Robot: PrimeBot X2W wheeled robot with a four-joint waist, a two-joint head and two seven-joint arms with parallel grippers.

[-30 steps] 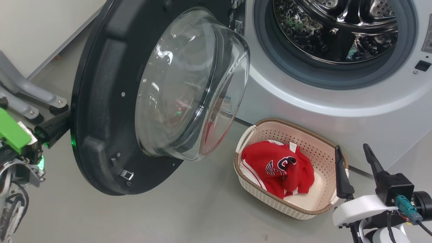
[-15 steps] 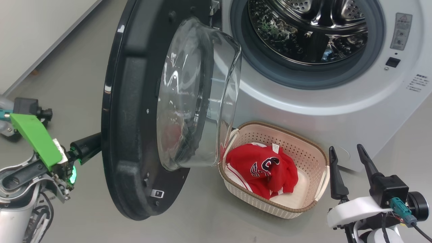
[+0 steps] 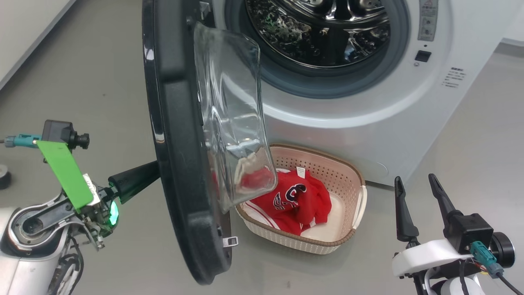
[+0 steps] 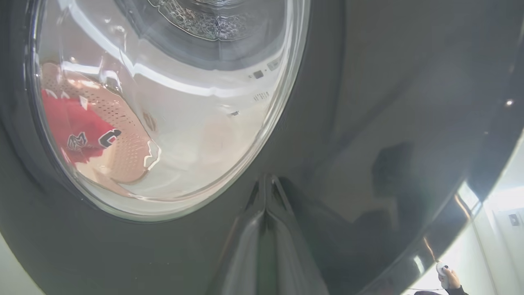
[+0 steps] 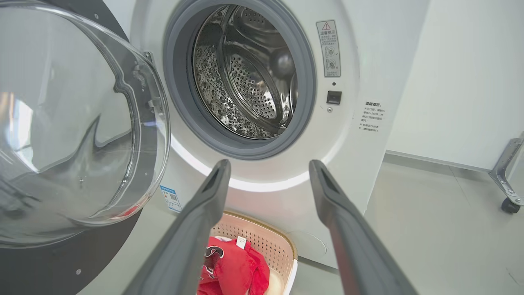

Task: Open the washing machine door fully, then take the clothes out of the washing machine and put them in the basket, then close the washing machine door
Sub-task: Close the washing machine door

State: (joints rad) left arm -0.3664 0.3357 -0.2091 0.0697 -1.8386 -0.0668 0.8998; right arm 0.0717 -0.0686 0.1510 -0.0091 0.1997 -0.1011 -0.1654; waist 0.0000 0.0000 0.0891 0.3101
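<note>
The left tool [image 4: 266, 182], pinched shut, touches the glossy round black door [image 3: 176, 135]; the right tool [image 5: 269, 164] gapes wide, empty.

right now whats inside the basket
The red clothes lie bunched in the basket, bare cream bottom showing beside them. The glass bowl of the washing machine door stands before the basket's near-door end, distorting what lies there.

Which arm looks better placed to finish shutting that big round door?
The left. The left gripper, shut, rests against the outer face of the washing machine door, ready to push it closed. The right gripper stands open beside the basket, away from the door.
</note>
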